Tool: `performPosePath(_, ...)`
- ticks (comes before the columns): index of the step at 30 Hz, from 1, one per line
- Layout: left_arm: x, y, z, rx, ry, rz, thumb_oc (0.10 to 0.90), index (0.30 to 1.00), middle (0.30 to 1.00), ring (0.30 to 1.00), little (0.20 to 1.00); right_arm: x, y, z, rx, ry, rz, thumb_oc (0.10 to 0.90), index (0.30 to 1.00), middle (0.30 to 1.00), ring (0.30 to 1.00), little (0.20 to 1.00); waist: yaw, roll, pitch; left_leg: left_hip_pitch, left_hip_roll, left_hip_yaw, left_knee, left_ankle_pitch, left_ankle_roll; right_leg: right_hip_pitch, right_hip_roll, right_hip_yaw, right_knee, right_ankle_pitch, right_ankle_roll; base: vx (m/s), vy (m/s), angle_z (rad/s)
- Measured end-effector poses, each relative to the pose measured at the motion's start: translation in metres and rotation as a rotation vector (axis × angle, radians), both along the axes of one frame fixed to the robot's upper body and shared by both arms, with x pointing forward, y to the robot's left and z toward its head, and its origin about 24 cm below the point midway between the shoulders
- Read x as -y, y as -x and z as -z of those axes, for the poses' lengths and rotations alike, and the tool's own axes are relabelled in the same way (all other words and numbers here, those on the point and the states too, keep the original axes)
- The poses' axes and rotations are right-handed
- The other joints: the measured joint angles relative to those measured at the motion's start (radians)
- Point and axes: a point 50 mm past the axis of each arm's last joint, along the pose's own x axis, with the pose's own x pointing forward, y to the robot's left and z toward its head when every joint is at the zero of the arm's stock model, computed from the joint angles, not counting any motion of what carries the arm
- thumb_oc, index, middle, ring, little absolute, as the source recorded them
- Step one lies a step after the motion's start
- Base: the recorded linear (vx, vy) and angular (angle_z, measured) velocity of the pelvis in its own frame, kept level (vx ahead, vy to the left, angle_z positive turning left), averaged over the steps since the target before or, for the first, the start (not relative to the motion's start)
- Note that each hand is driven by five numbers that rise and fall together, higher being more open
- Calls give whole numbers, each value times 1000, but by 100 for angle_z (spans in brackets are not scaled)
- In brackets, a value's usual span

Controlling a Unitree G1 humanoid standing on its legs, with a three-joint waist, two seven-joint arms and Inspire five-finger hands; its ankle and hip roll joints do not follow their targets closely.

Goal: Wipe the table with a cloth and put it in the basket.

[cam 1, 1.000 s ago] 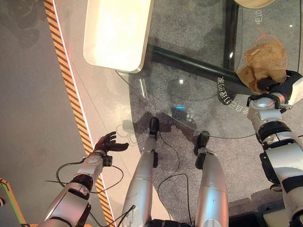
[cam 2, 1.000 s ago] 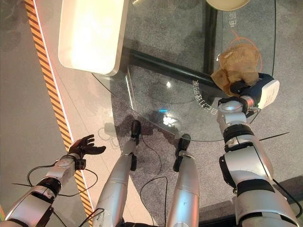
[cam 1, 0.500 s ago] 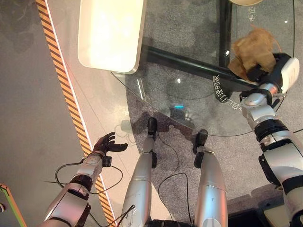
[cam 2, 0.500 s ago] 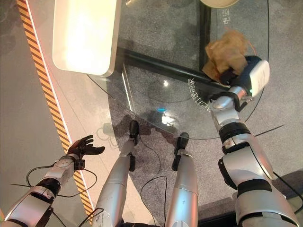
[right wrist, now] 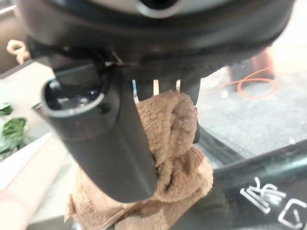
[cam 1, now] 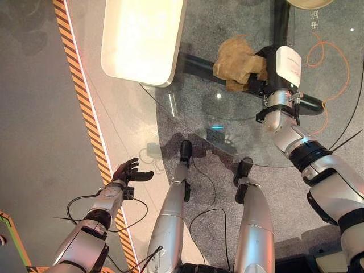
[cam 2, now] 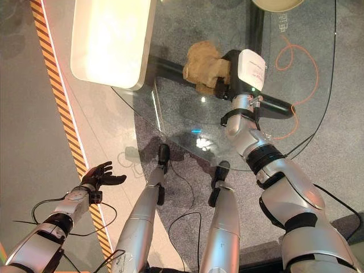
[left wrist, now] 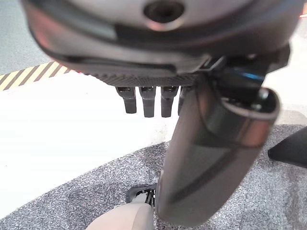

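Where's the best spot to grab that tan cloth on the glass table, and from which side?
The right hand already grips the tan cloth at its near, bunched-up end, fingers curled round the folds. That thick wad looks like the best hold: it fills the palm. Coming from above on the robot's side probably suits it. The left hand hangs open, off the table.

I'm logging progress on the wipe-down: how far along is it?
Mid-wipe. The right hand is shut on the tan cloth, pressing it on the glass table. How much glass is already wiped cannot be told. The left hand hangs open beside the table. Still left: dropping the cloth in the basket.
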Motion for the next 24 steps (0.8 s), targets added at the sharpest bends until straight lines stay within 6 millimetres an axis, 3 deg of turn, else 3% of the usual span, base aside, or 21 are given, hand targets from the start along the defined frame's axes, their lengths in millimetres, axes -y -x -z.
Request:
performPosePath(11,4,0,1,1,6,6,800,900,900,900,900,-25,0,12,-124,128,-116,100,300,300,300,200,-4,1,-1,12,3,0,-19,10,-8,0,2,0,-5,-3,-1,1,0,-1)
performPosePath(16,4,0,1,1,5,7,800,900,900,900,900,-47,4,14,-175,179,-234,100,300,300,300,200,-3,2,-1,23,4,2,-34,14,-10,3,2,0,0,-3,-1,0,0,0)
performPosePath(24,4,-1,0,10,10,4,800,900,900,900,900,-80,20,38,-264,233,-425,100,300,300,300,200,-2,2,-2,26,4,2,-34,11,-8,3,1,1,1,-10,-4,0,0,0)
